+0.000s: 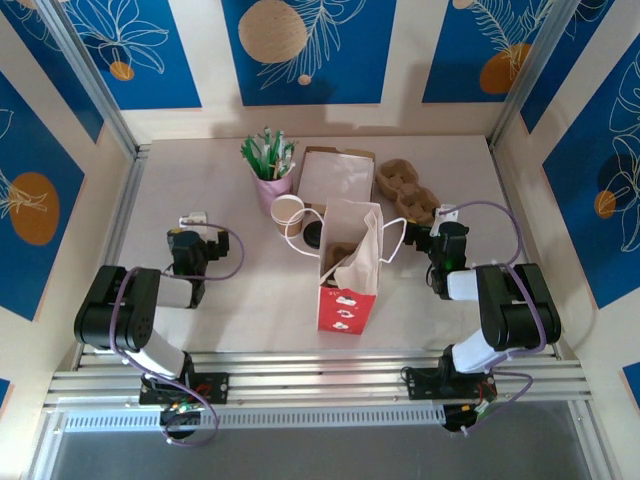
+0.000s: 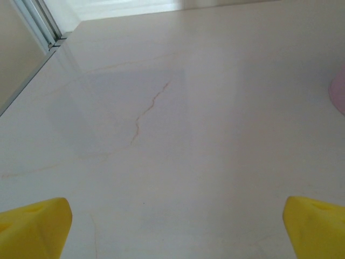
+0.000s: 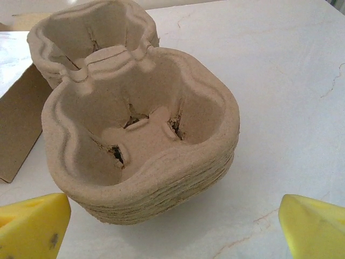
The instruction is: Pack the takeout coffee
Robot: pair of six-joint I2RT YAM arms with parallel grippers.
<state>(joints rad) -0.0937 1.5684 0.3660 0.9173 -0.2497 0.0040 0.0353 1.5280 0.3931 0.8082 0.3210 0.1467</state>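
The takeout coffee shows as a round black lid on the table, pressed against the left side of the open paper bag with the red base. Right behind it stands a tan cup without a lid. My left gripper is held low over the table, well left of the cups. It is open, and its yellow fingertips stand wide apart over bare tabletop. My right gripper is to the right of the bag, open, with its yellow fingertips wide apart. It faces a stack of pulp cup carriers.
A pink cup of green-white sticks stands behind the tan cup, and its edge shows at the right of the left wrist view. A flat cardboard box lies at the back. The carrier stack sits beside the box. Walls close in on both sides.
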